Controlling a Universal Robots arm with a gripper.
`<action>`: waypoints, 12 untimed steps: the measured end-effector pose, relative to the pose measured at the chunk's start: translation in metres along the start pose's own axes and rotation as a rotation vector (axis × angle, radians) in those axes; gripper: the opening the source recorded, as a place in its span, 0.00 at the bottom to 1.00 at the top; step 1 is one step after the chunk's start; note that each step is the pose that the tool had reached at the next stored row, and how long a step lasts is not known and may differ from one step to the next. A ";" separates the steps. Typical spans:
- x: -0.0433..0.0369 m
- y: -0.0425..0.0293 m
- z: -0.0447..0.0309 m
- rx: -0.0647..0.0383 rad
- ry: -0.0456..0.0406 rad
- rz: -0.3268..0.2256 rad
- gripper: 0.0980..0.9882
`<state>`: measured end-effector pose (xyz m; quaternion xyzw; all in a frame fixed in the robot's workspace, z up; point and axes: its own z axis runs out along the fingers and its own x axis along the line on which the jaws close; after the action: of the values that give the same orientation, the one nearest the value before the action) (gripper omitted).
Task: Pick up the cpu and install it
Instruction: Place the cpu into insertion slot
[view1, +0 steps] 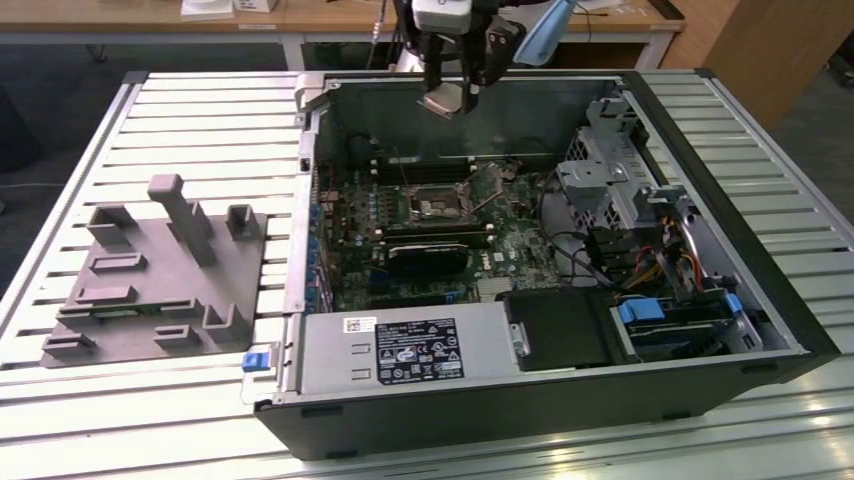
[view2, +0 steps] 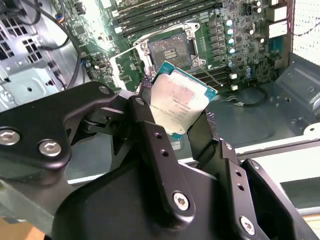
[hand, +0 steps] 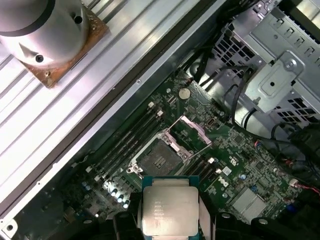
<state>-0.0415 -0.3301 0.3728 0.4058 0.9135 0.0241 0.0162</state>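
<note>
Find one end effector (view2: 176, 106) pinching one cpu (view2: 175, 100). Two black fingers (view2: 152, 135) press against opposite edges of the chip, with the silver top turned toward the cameras in both wrist views. Judge the edge grip deliberate, since it leaves the underside untouched and free.

Locate the cpu in the air over the far wall of one open computer case (view1: 534, 410), well above the motherboard (view1: 521, 240) and well apart from the socket. Not yet installed.

Count one socket (hand: 160, 160) near the middle of the motherboard, with its metal frame (hand: 192, 129) swung up and its contacts bare. Judge it left open to receive the chip.

Note the case lying on its side toward the exterior view's right edge of the slatted tabletop (view1: 174, 120), open face up, presumably for access from above.

Count one grey fixture block (view1: 147, 270) with several upright posts near the exterior view's left edge of the tabletop, well apart from the case. Judge it a holding stand for parts.
</note>
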 end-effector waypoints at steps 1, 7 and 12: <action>0.0000 0.0000 0.0002 0.000 -0.0006 0.011 0.49; 0.0001 -0.0002 0.0011 0.001 -0.0032 0.054 0.49; 0.0002 -0.0002 0.0018 0.001 -0.0045 0.078 0.49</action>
<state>-0.0417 -0.3300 0.3710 0.4412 0.8970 0.0233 0.0171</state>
